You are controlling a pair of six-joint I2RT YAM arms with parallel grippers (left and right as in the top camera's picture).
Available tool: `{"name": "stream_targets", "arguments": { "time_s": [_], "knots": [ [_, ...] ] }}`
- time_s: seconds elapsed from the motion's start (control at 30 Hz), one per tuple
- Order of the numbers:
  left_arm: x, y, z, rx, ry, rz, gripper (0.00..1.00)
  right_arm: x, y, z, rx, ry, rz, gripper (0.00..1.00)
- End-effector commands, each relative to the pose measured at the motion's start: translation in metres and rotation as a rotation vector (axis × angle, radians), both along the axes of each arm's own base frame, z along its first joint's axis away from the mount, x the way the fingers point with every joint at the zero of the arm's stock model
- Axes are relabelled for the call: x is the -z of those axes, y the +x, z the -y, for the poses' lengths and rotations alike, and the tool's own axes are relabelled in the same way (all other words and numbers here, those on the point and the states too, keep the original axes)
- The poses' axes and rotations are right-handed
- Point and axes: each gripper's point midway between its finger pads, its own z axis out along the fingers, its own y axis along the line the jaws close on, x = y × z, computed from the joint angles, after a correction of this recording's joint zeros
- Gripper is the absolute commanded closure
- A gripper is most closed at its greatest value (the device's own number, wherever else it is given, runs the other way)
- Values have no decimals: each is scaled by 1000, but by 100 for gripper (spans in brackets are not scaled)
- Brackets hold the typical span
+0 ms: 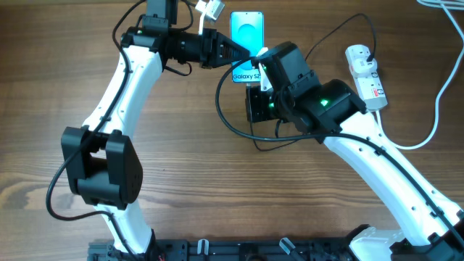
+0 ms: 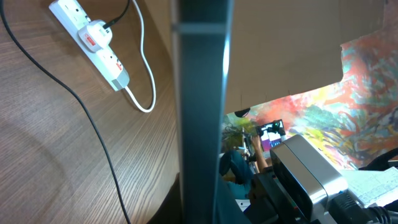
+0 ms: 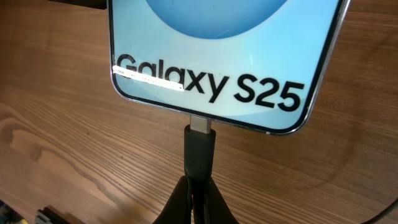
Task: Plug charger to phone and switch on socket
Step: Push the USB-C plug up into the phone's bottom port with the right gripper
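The phone (image 1: 246, 30), with a cyan screen and "Galaxy S25" text, is held off the table at the top centre. My left gripper (image 1: 233, 52) is shut on its left side. In the left wrist view the phone shows edge-on as a dark bar (image 2: 202, 112). My right gripper (image 3: 198, 193) is shut on the charger plug (image 3: 199, 149). The plug's silver tip sits at the port in the phone's lower edge (image 3: 224, 50). The black charger cable (image 1: 232, 119) loops back to the white socket (image 1: 366, 76) at the right, which also shows in the left wrist view (image 2: 93, 40).
The socket's thick white lead (image 1: 442, 94) runs off the right edge. A small white object (image 1: 210, 9) sits near the left arm at the top. A black rail (image 1: 217, 250) lines the front edge. The table's far edge (image 2: 186, 162) is close to the phone.
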Motion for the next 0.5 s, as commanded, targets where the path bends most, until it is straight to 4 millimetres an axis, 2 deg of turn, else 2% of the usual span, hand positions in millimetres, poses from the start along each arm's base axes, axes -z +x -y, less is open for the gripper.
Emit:
{"name": "stream_targets", "arguments": {
  "time_s": [0.0,0.47],
  "knots": [
    [-17,-8,2,41,-49,47,96,-6,2,-6,-22,9,16,96],
    [-18,-9,2,45,-54,44,96,-8,6,-6,-15,12,35,96]
  ]
}}
